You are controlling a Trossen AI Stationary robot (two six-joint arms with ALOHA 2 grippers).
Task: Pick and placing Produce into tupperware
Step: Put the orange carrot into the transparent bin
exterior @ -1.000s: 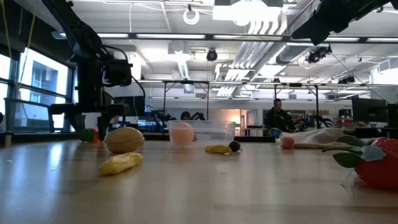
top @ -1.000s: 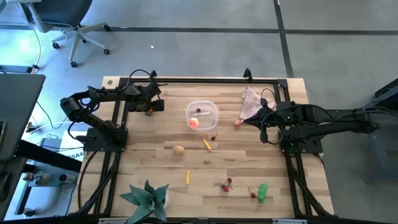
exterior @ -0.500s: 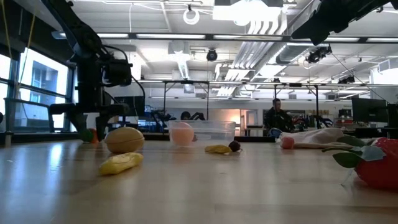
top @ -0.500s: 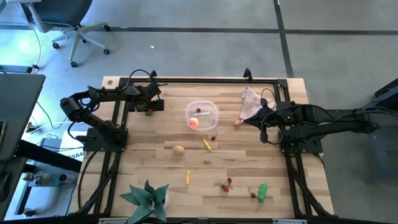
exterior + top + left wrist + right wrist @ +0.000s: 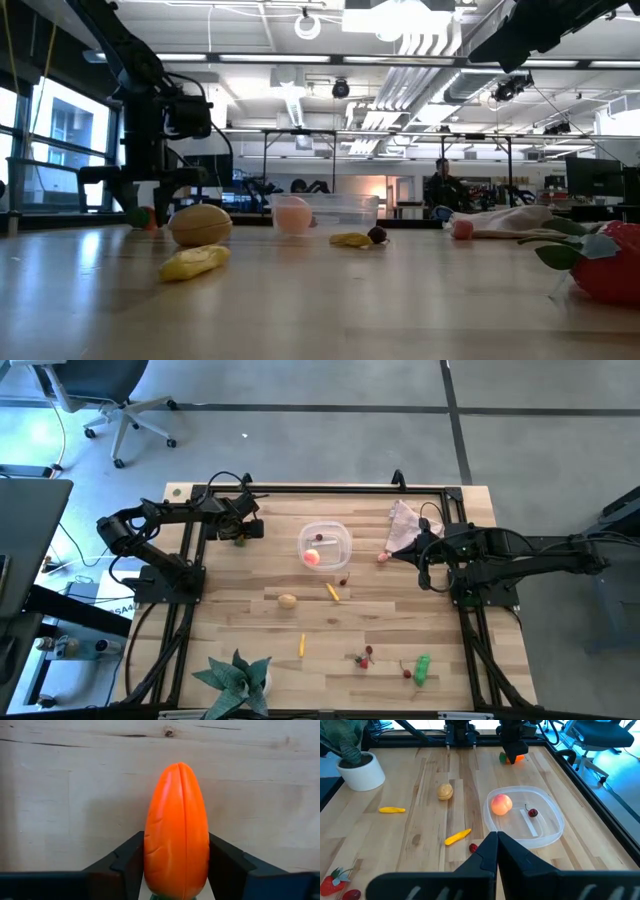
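Observation:
An orange carrot (image 5: 176, 845) with a green top lies on the table near its far left, seen in the high view (image 5: 239, 538) and the low view (image 5: 149, 216). My left gripper (image 5: 240, 532) is shut on it. The clear tupperware (image 5: 338, 538) stands at the table's middle far side, holding a pink-orange ball (image 5: 313, 557) and a cherry (image 5: 319, 539). My right gripper (image 5: 496, 842) is shut and empty, above the table to the tupperware's right (image 5: 422, 560). A tan potato (image 5: 288, 600), yellow sticks (image 5: 332, 592) (image 5: 302, 645), cherries (image 5: 362, 656) and a green pepper (image 5: 422, 668) lie loose. My left gripper pinches the carrot's thick end (image 5: 175, 875), near its green top, between its two fingers (image 5: 127, 865). The fingers come from above, pointing down, and lie across the carrot. The carrot lies level, its tip away from the fingers; whether it is clear of the table I cannot tell.
A pinkish-beige cloth (image 5: 405, 520) lies at the far right with a pink-red piece (image 5: 382, 557) beside it. A green leafy plant in a white pot (image 5: 235, 680) stands at the near left. A dark cherry (image 5: 343, 580) lies near the tupperware.

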